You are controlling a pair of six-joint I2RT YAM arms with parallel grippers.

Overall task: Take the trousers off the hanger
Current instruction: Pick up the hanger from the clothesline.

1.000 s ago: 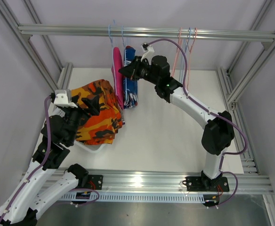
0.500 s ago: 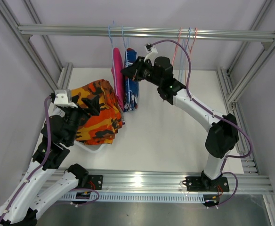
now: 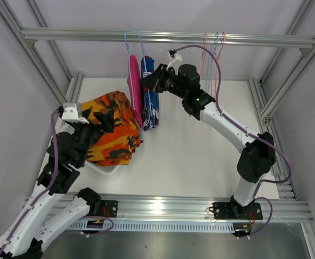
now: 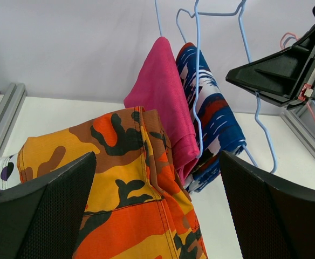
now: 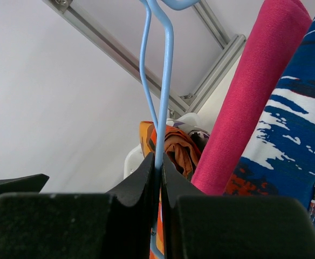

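Right fingers (image 5: pixel 133 186): closed tight on light-blue hanger wire (image 5: pixel 167 81).
Pink trousers (image 5: pixel 254 97) and blue-patterned trousers (image 5: pixel 287 135): hanging just beside that grip.
Left fingers (image 4: pixel 44 210): spread apart over orange trousers (image 4: pixel 120 178).
Risk: thin wire may slip or twist in the pinch; cloth may snag and swing both garments.

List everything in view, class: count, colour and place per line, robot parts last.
pink trousers: one, pink, draped over a blue hanger on the rail
patterned trousers: one, blue-white-red, on the next hanger, beside the pink pair
orange trousers: one, orange camouflage, piled at the table's left
blue hangers: two, light blue, on the rail
empty hangers: three, pink, blue, red, further right on the rail
rail: one, grey metal, across the back
table: one, white
left tool: black, open, over the orange trousers
right tool: black, shut on a blue hanger
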